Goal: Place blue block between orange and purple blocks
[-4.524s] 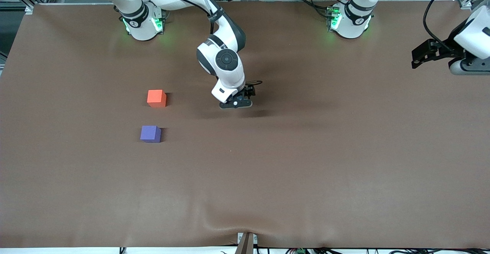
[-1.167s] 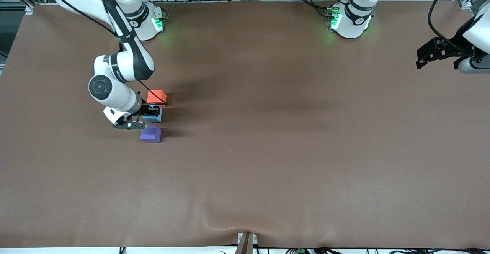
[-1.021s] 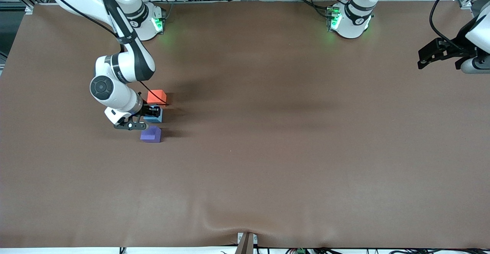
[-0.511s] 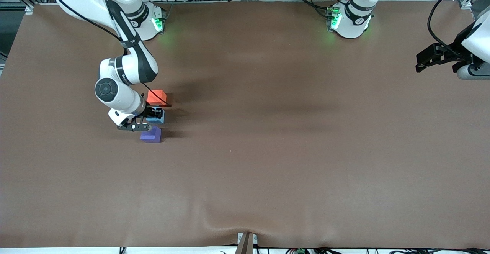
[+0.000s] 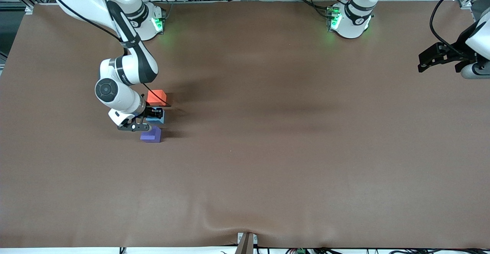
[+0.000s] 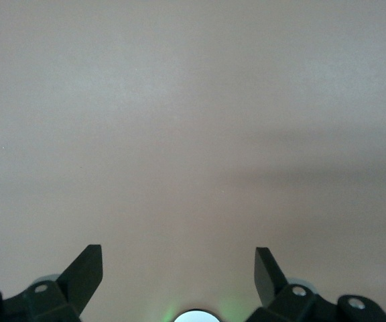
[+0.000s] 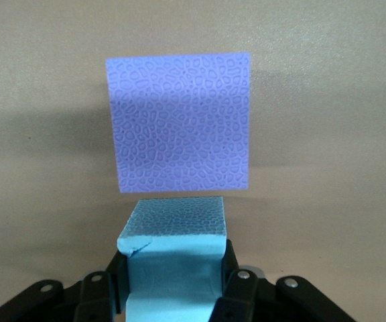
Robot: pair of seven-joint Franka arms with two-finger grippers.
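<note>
I am a pair of arms at a brown table (image 5: 291, 162). My right gripper (image 5: 153, 114) is closed on the blue block (image 5: 157, 119), which sits in the gap between the orange block (image 5: 156, 97) and the purple block (image 5: 151, 134), with the orange one farther from the front camera and the purple one nearer. From the front, my wrist and fingers cover most of the blue block, so only one corner of it shows, and I cannot tell whether it rests on the table or hangs just above it. My wrist also hides a small part of the orange block. In my right wrist view the blue block (image 7: 174, 258) is clamped between my two fingers (image 7: 234, 288), its lower part cut off by the edge of the picture, with a small nick at one upper corner; the purple block (image 7: 179, 121) lies just past it, apart from it. The orange block is out of that view. My left gripper (image 5: 429, 57) waits over the table's edge at the left arm's end, its fingers (image 6: 86, 272) spread wide over bare table.
</note>
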